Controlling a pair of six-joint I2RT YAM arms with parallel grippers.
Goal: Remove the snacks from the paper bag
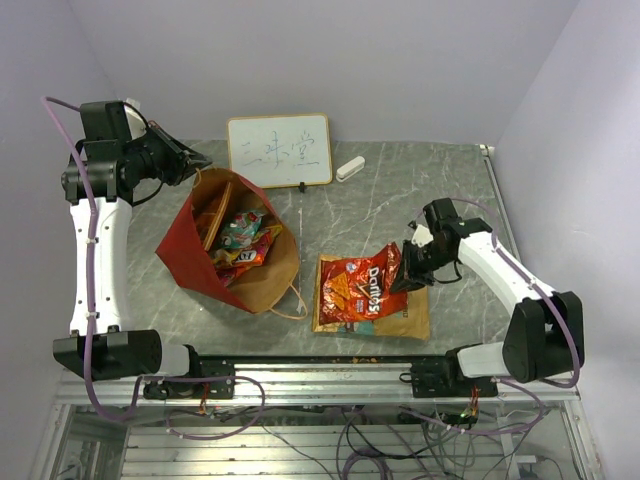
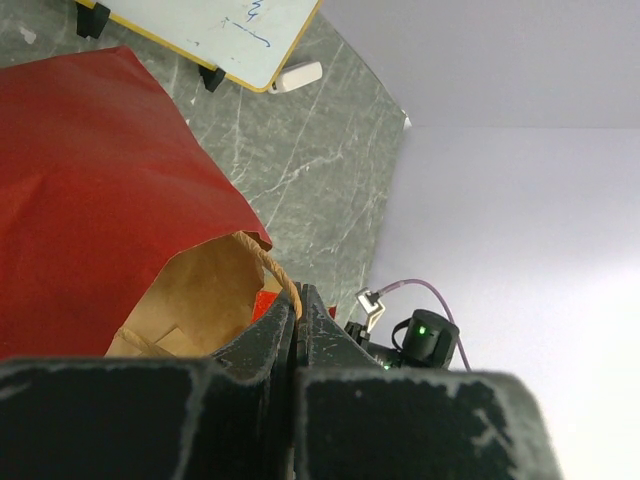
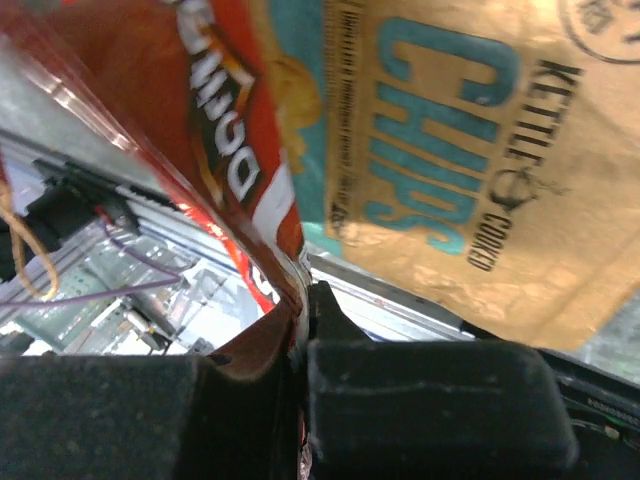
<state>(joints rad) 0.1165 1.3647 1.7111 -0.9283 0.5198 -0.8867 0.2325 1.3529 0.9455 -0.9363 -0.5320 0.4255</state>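
Observation:
The red paper bag (image 1: 185, 250) lies tilted on the table with its brown mouth open toward the front right. Several small red, yellow and pink packets (image 1: 240, 238) sit inside it. My left gripper (image 1: 195, 162) is at the bag's far rim, shut on a tan loop handle (image 2: 285, 285); the red bag wall (image 2: 90, 200) fills the left part of the left wrist view. My right gripper (image 1: 403, 272) is shut on the right edge of a red Doritos packet (image 1: 355, 285), which lies over a tan chip bag with teal lettering (image 1: 410, 318). The right wrist view shows both, the Doritos packet (image 3: 230, 150) and the chip bag (image 3: 450, 150).
A small whiteboard (image 1: 279, 150) stands at the back of the table with a white eraser (image 1: 350, 168) beside it. The bag's other loop handle (image 1: 297, 300) lies near the front edge. A metal rail (image 1: 330, 370) runs along the table's near edge.

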